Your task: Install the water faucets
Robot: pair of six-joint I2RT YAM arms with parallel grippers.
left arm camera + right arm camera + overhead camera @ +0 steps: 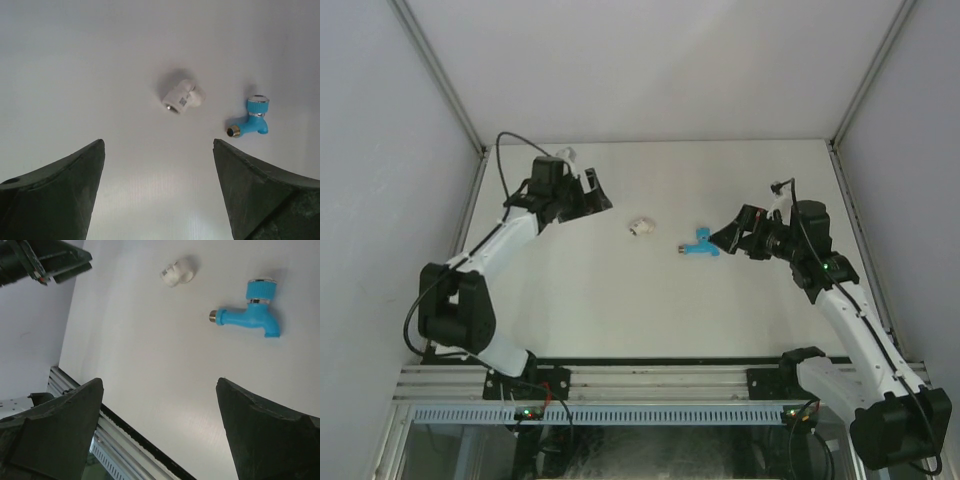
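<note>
A small bright blue water faucet (699, 243) lies on its side on the white table, right of centre, also seen in the left wrist view (251, 121) and the right wrist view (249, 314). Its silvery threaded end points left. A white-grey pipe fitting (640, 227) (182, 97) (177, 272) lies a little to its left. My left gripper (598, 192) (159, 145) hovers open at the back left, apart from the fitting. My right gripper (725, 238) (160, 382) hovers open just right of the faucet, with nothing between its fingers.
White walls enclose the table (650, 300) on the left, back and right. A black strip and metal rail (660, 375) run along the near edge by the arm bases. The left arm (35, 260) shows at the top left of the right wrist view.
</note>
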